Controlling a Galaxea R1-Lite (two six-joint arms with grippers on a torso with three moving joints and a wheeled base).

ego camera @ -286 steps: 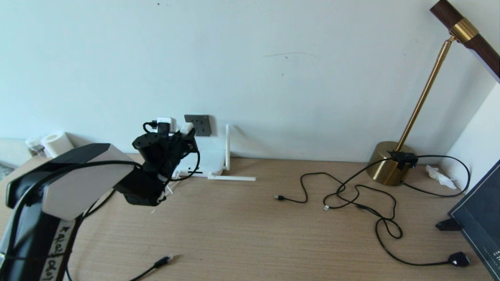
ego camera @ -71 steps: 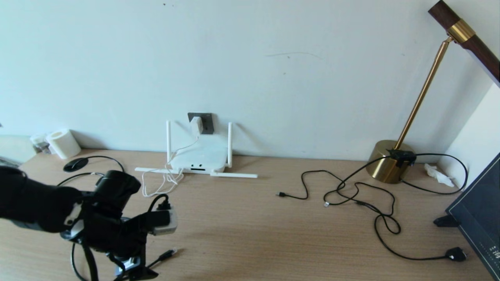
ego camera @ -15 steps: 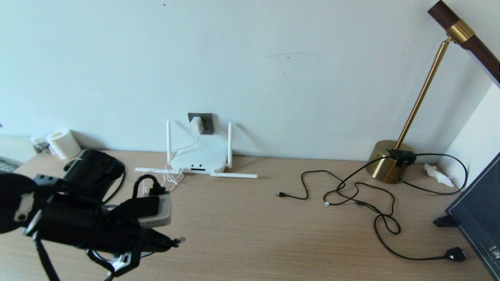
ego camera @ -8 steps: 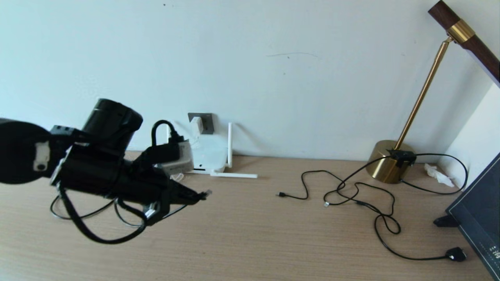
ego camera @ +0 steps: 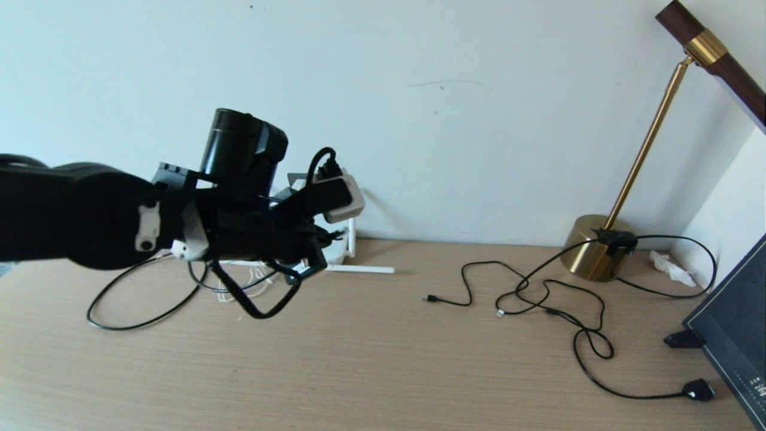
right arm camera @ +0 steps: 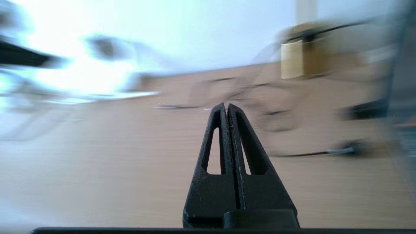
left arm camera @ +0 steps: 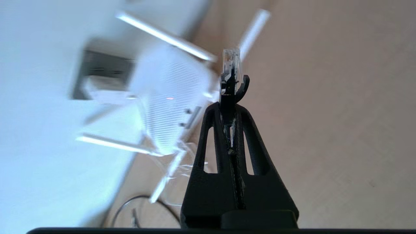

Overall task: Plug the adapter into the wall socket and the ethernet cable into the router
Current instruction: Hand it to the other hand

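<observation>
Since half a second earlier, the left arm had swung up and toward the wall, carrying the left tool point(left arm camera: 230, 104) from above the open bench point(ego camera: 371, 359) to just in front of the router point(left arm camera: 169, 107). Its fingers point(left arm camera: 213, 130) were pinched tight on the black plug of the ethernet cable point(left arm camera: 230, 70), whose clear tip stuck out past them, pointing at the router but not touching it. From the head view the arm hid most of the router, leaving one upright antenna and one flat antenna showing. The adapter point(left arm camera: 107, 96) sat plugged into the wall socket point(left arm camera: 97, 73) right behind the router. Black cable hung in loops from the arm down to the bench. The right tool point(right arm camera: 227, 109) hovered over the bench with its fingers pressed together, holding nothing.
</observation>
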